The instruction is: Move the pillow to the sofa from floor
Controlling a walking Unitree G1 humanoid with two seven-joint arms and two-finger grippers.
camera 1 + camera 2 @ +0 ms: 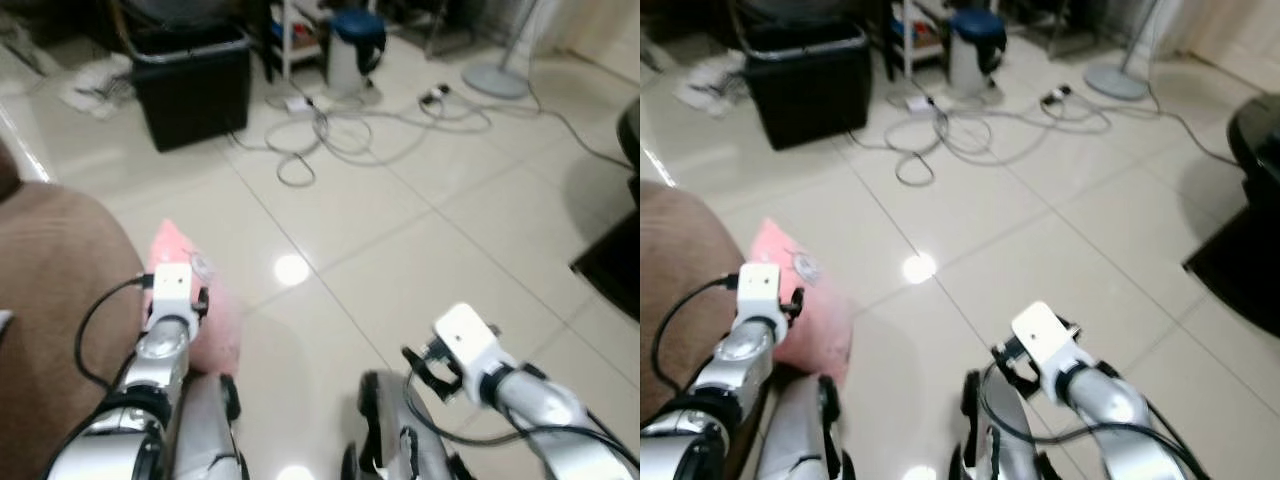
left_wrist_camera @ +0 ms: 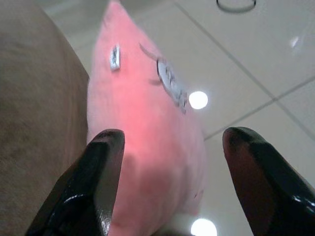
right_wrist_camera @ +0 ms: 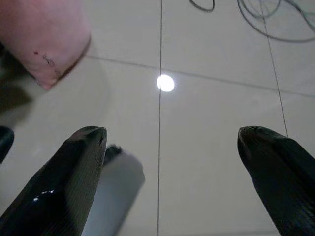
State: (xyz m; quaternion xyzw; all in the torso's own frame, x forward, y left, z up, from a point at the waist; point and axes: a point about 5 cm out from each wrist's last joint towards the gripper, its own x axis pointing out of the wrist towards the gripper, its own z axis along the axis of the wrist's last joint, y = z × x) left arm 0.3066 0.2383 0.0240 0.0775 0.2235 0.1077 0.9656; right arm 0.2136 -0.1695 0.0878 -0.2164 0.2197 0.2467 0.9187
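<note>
The pink pillow (image 2: pixel 147 142) stands on the floor (image 1: pixel 420 250), leaning against the brown sofa's (image 1: pixel 50 300) side. Probably soft and light, it suits a pinch across its upper edge. Left end effector (image 2: pixel 172 182) hovers spread around it; right end effector (image 3: pixel 167 182) hangs released.

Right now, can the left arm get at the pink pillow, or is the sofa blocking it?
Probably yes. The left gripper is open and aimed straight at the pink pillow, with nothing between the fingers and the fabric. The brown sofa presses against the pillow's left side, so one finger may brush the sofa when closing.
</note>
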